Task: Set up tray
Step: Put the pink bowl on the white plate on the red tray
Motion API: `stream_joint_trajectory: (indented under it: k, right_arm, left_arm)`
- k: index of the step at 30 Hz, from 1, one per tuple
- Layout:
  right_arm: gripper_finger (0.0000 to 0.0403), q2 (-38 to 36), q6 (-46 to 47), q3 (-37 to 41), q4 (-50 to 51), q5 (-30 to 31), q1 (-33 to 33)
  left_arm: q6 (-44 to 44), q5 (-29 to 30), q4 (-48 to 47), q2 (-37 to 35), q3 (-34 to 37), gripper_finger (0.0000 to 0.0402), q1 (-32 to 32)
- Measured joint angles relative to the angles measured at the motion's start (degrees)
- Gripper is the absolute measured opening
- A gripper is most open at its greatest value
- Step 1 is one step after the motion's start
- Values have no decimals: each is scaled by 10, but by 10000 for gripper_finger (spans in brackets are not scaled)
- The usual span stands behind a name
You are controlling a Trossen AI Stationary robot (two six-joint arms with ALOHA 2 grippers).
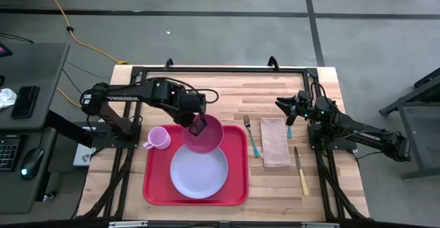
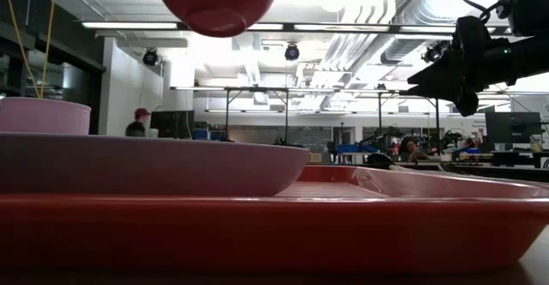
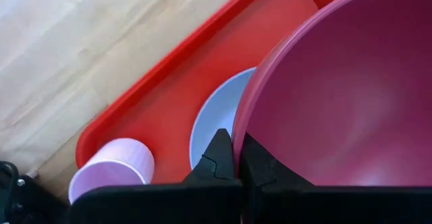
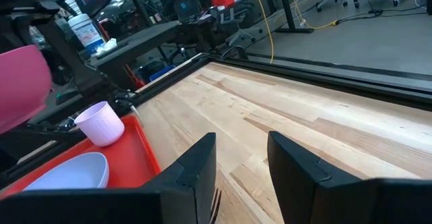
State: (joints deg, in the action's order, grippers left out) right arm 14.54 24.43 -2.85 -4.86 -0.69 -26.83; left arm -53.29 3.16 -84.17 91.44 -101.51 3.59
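1. The left gripper (image 1: 199,126) is seen with its fingers (image 3: 219,158) pinched on the rim of a magenta bowl (image 1: 204,134), which is held raised.
2. Below the bowl, the red tray (image 1: 236,184) lies on the table (image 1: 206,84), with a lavender plate (image 1: 199,172) on it and a pink cup (image 1: 158,139) beside the fingers.
3. The right gripper (image 1: 289,109) is held with fingers spread, empty, above a tan napkin (image 1: 275,142).

The pale wooden plank worktop (image 1: 227,90) carries a large flat red plastic tray (image 1: 237,187), a teal-handled fork (image 1: 252,137), a tan rectangular napkin (image 1: 275,142) and a yellow-handled knife (image 1: 301,173).
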Motion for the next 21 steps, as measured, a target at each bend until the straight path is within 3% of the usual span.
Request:
stream_joint_trajectory:
  k: [21]
  right_arm:
    - [112,0,-4,0,16,-11,0]
  left_arm:
    - [-164,25,-13,0,0,16,149]
